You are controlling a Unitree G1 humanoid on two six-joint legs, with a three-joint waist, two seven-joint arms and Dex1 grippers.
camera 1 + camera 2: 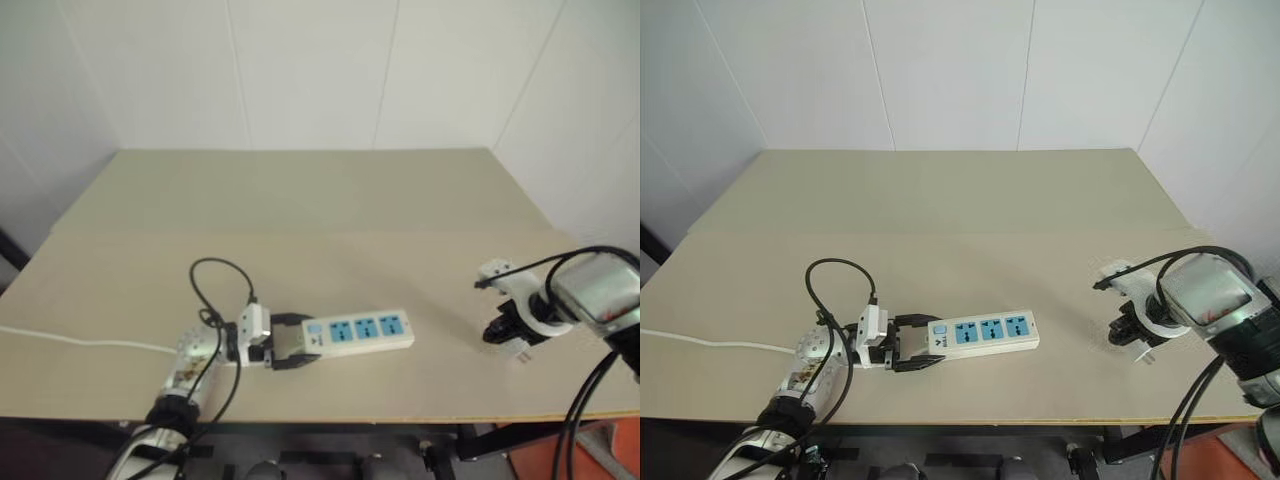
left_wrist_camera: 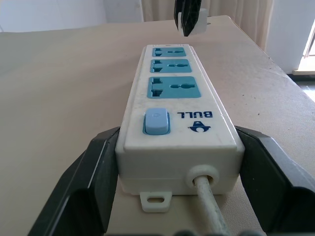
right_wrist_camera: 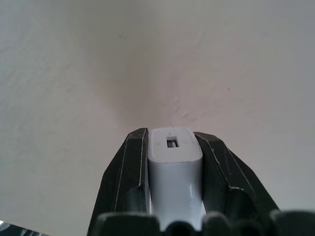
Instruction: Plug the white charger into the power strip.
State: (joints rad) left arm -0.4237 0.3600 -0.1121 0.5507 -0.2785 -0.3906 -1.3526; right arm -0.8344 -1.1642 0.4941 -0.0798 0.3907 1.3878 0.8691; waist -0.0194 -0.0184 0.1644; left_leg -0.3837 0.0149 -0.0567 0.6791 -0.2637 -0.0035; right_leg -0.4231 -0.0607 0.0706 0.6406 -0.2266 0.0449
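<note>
The right pincer point(image 3: 172, 162) is clamped on the white charger point(image 3: 174, 169), one black finger on each flank, its slotted end facing the wrist camera. In the left eye view it sits at about four o'clock on the desk point(image 1: 300, 200), at or just above the surface, well apart from the strip. The left pincer point(image 2: 167, 196) holds the cord end of the power strip point(image 1: 358, 332), which lies flat at about six o'clock, socket faces up.

The step in hand looks like the pick-up, just secured. Next, I judge, the charger must travel to the strip, prongs turned down over one socket, then be pressed in while the left arm braces.

Count: one charger, one strip, three blue sockets point(image 2: 170, 66), one blue switch point(image 2: 156, 121).
</note>
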